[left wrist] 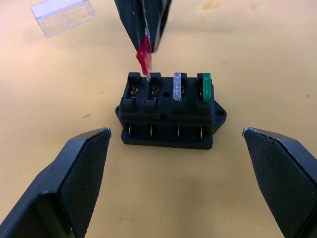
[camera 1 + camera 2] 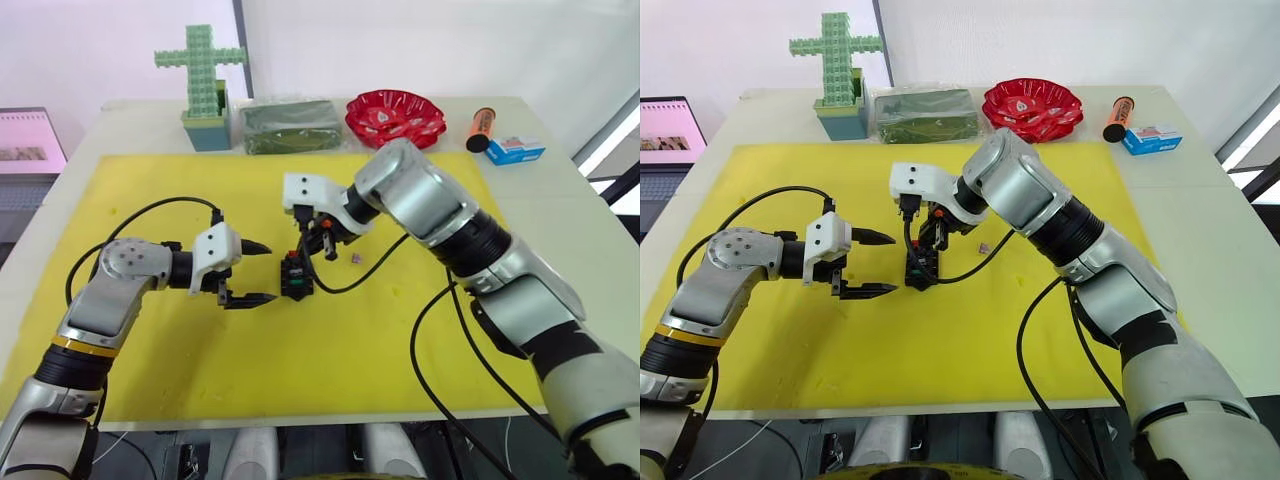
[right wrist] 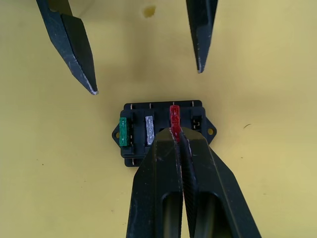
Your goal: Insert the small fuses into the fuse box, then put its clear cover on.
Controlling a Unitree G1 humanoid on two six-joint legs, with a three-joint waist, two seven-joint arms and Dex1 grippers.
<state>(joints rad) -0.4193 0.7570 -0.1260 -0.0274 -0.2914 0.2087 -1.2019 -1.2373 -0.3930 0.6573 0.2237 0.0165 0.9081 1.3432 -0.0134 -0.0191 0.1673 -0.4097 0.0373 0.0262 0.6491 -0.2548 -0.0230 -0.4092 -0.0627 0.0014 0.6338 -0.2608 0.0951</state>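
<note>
Here my right gripper (image 3: 174,136) pinches the tiny, light, stiff red fuse (image 1: 143,55) by its top, just above the small black plastic fuse box (image 1: 168,111), while my left gripper (image 1: 183,171) waits spread beside it.

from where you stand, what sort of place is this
Likely a robot test bench in a lab or office: a yellow mat covers a pale table, with odd props along the back, a green block cross and red glossy bowl, and a laptop screen beside it.
</note>
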